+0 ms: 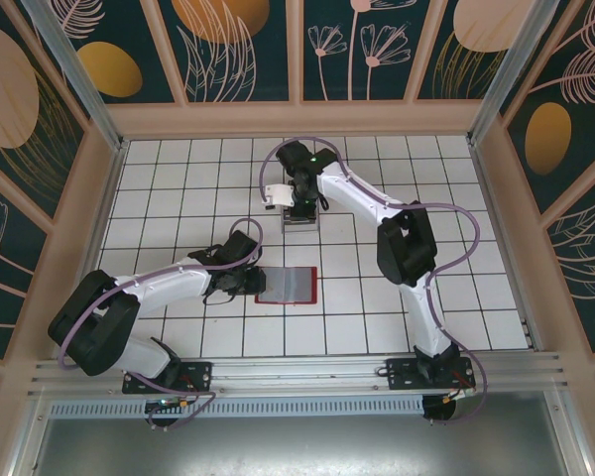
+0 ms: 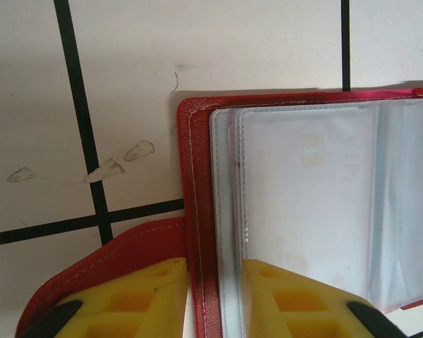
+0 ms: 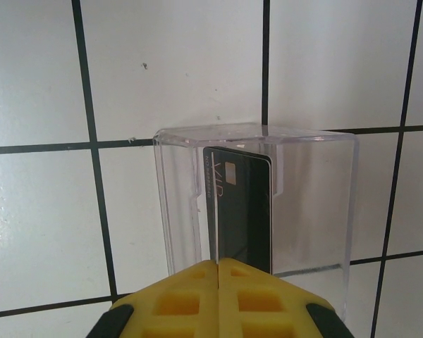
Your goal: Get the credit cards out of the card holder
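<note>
At the left edge of the open card holder [image 2: 197, 176], the left pincer [image 2: 213, 282] stands narrow. Its yellow fingers [image 2: 137, 303] are a little apart, and the holder's red border runs up through the gap. One finger sits over the red tab [image 2: 120, 257] and the other over the clear pocket leaves. Whether it's pinching or only resting there, I can't tell.

Moving out from the tips, the holder lies flat and spread open on the white tiled surface [image 2: 254, 42]. A pale card [image 2: 303, 211] is tucked in the top pocket, its small chip showing through the plastic. From above, the holder sits near the middle of the surface, just off the end of the left arm.

Over to the right pincer [image 3: 217, 278]: the pads are pressed together with no gap between them. Just past the tips a dark card [image 3: 240, 211] stands upright, with a chip near its top corner. Its lower end is hidden behind the yellow pads, so I can't tell if it's actually gripped. Around the card is the clear box [image 3: 317, 204], with the card inside its walls towards the left half. The box rests on the tiles further back on the surface, well apart from the holder.
</note>
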### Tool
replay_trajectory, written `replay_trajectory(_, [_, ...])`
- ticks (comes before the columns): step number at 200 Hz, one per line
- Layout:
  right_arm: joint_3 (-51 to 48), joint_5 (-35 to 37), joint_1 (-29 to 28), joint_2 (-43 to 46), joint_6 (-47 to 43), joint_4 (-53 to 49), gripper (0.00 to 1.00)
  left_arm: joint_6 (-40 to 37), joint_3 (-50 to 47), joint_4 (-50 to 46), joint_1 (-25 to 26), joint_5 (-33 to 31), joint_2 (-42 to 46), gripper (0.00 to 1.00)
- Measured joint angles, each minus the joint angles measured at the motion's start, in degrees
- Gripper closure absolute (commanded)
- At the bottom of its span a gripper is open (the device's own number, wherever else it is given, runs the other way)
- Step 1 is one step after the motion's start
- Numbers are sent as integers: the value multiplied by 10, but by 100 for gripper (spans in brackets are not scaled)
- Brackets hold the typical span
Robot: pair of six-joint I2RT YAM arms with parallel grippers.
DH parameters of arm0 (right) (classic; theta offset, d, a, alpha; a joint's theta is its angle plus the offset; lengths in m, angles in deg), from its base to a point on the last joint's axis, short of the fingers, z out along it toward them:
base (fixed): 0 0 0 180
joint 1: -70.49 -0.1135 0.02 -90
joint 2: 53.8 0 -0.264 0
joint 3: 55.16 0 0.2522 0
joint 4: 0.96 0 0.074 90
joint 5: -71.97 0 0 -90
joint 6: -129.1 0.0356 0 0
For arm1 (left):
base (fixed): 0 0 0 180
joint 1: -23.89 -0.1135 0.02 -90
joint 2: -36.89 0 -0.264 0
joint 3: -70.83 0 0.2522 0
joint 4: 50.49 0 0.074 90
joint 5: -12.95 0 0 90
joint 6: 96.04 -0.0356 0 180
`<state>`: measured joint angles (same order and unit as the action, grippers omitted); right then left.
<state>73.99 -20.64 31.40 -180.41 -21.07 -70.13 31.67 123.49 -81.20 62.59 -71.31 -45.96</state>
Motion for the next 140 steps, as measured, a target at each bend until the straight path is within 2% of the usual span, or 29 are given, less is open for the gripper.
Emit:
replay_trajectory(62, [3,0,4,-28,0,-3,100,0,0,0,0,4,2,72])
replay_trajectory(100, [11,-2,8,-33,2,0,75,1,-4,0,0,7,13,72])
replay_trajectory(140, [16,2,10,-33,5,21,69,1,-10,0,0,13,18,71])
